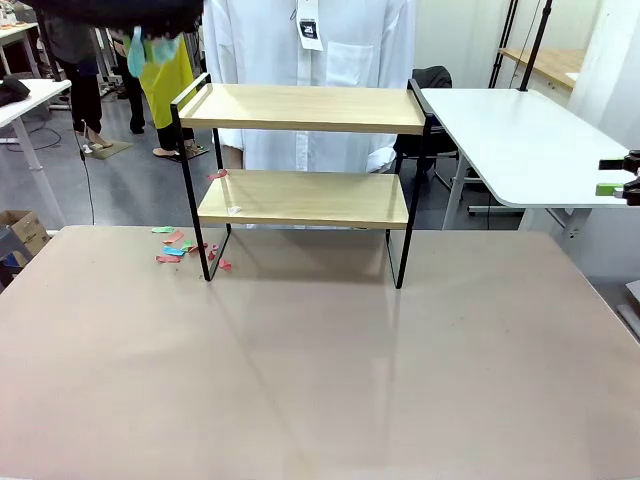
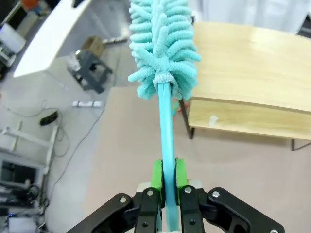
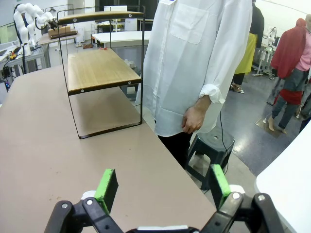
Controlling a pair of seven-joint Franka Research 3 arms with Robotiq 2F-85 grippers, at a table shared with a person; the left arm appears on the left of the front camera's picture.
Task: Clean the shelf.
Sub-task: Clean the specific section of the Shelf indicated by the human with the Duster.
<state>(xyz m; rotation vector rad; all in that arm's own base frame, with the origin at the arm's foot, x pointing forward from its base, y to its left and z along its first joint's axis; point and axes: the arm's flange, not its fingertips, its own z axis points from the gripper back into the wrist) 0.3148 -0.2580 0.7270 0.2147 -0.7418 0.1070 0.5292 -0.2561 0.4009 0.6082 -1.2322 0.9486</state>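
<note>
My left pincer (image 2: 168, 174) is black with bright green pads; the duster (image 2: 164, 46) in it is turquoise, fluffy head and handle alike. The shelf (image 1: 300, 108) has pale wood-grain boards in a black frame. Red, pink, green and blue paper scraps (image 1: 176, 245) dot the beige table (image 1: 300, 380).

In the front view, the right edge cuts off the black, green-padded right tool (image 1: 616, 175). At the top edge of the left wrist view, the fluffy teal microfibre duster (image 2: 164, 43) loses its tip. Small coloured scraps (image 1: 176, 244) on the beige worktop (image 1: 320, 380), far left, are too tiny to identify.
</note>
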